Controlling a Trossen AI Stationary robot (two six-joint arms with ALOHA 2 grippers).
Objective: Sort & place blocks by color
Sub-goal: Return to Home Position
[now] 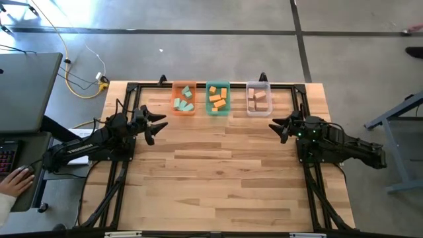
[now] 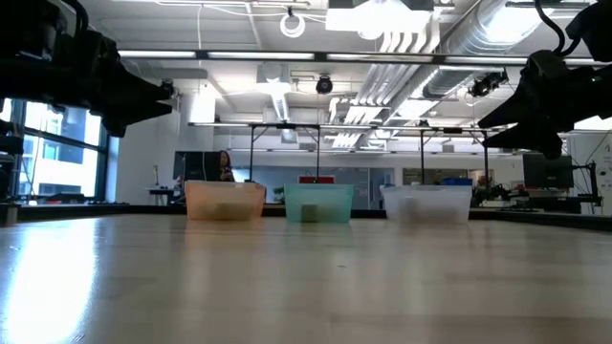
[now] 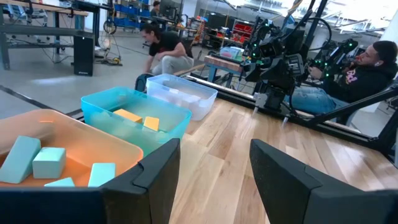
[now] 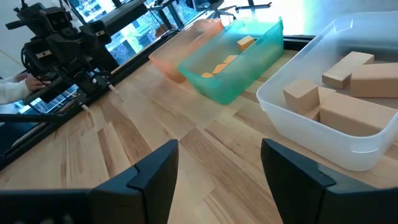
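Fingers [image 3: 158,171] of the left gripper [image 3: 214,177] stand well apart, with nothing between them. The right gripper [image 4: 221,171] is spread the same way and is just as empty. From above, the left gripper hangs over the left side of the table [image 1: 218,178], its tips aimed toward the table's middle, near the orange tray [image 3: 81,127]. The right gripper mirrors it on the right side, aimed back the other way, near the clear tray [image 4: 311,134]. The low view shows both raised clear of the wood.

All the blocks sit in three trays lined up side by side along the far edge, with the green tray [image 3: 168,127] in the middle. The teal blocks [image 3: 31,158] lie flat in the orange tray; one long piece lies at a slant with a cube touching its end, and the others lie at mixed angles. The orange blocks [image 3: 127,115] rest on the floor of the green tray, small and flat, turned different ways. The tan blocks [image 4: 348,93], plain wood, fill the clear tray: a cube and longer bars, two of the bars leaning on one another.

Beyond the table, two people sit among benches, and a hand [image 1: 16,177] rests at a desk off the left side.
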